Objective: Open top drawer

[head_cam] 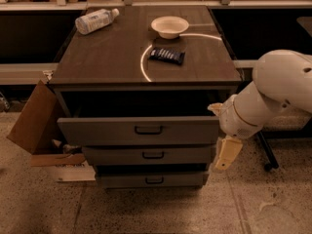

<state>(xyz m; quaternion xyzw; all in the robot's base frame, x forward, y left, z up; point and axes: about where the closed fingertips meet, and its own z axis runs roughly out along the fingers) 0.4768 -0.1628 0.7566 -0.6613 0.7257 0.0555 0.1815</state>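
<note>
The top drawer (pixel 97 130) is the widest grey drawer of the cabinet. It stands pulled out, with a dark gap showing behind its front. Its small black bar handle (pixel 148 129) sits at the centre of the front. My gripper (pixel 226 153) hangs at the end of the white arm (pixel 273 94), just right of the cabinet, beside the drawer's right end and level with the top drawer. It holds nothing that I can see. The bottom drawer (pixel 122 180) sits below.
On the cabinet top lie a plastic bottle (pixel 95 19), a white bowl (pixel 169 26) and a dark snack packet (pixel 166 55). An open cardboard box (pixel 36 123) leans against the cabinet's left side. A dark stand leg with a wheel (pixel 265 155) is at the right.
</note>
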